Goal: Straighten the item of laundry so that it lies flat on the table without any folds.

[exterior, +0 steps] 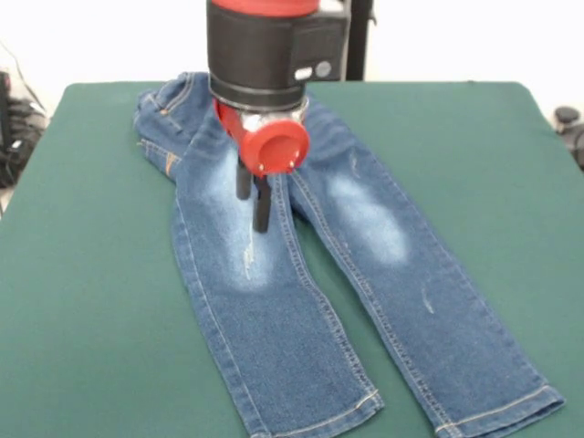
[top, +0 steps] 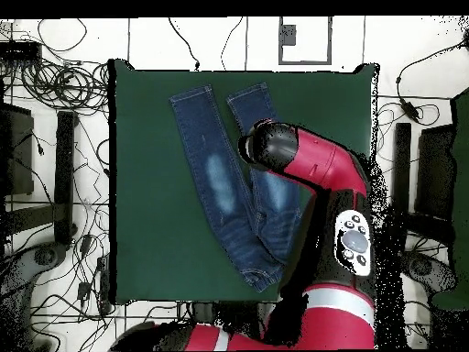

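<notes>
While the arm [top: 321, 170] reached in over the table [exterior: 82, 301], the gripper [exterior: 253, 196] hung directly above the jeans [exterior: 301, 301], at the middle of one leg. Its two black fingers [exterior: 263, 205] pointed straight down and stood apart, with a gap between them. No fabric was caught between them, and the pincer was open and gripping nothing. The fingertips did not touch the denim.

The jeans lay on the green table surface, roughly in its middle region. In the front view the waistband [exterior: 173, 100] lay toward the far side, and the two legs ran toward the near edge, spreading apart into a V shape. Both legs lay mostly flat, each with a faded whitish patch [exterior: 370, 219] on the thigh. Both hems [exterior: 502, 411] lay close to the near edge of the table. The waist area was bunched and folded over at one side, where a pocket with orange stitching [exterior: 172, 162] showed. In the overhead view the arm covered part of one leg.
</notes>
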You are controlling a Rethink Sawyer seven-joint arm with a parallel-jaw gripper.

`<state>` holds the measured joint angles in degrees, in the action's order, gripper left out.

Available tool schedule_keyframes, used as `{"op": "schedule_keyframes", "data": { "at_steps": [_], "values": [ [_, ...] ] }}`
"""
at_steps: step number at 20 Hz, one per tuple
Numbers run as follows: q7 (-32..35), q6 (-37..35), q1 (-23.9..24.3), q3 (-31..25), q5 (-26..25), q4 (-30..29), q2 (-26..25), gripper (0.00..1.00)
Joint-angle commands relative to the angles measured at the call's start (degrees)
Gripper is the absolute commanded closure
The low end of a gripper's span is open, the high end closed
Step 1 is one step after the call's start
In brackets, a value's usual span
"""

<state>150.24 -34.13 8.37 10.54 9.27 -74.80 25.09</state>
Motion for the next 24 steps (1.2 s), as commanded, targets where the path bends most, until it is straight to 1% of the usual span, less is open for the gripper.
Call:
{"op": "schedule_keyframes", "data": {
  "at_steps": [1, 6, 9, 12, 14, 18, 24],
  "values": [
    [8.12, -2.25, -1.41, -5.47, 3.47, 5.53, -11.07, 0.0],
    [7.87, -1.94, -2.2, -4.38, 3.28, 11.33, -15.61, 0.0],
    [8.15, -3.01, -3.09, -3.18, 3.07, 14.24, -17.1, 0.0],
    [8.12, -3.65, -3.72, -2.57, 2.82, 15.26, -17.22, 0.0],
    [6.93, -4.21, -3.6, -2.75, 2.48, 15.8, -16.87, 0.0],
    [5.9, -6.38, -3.7, -1.81, 1.92, 18.88, -17.64, 0.0],
    [4.06, -7.41, -2.9, -2.67, 1.57, 21.38, -18.9, 0.0]
  ]
}}
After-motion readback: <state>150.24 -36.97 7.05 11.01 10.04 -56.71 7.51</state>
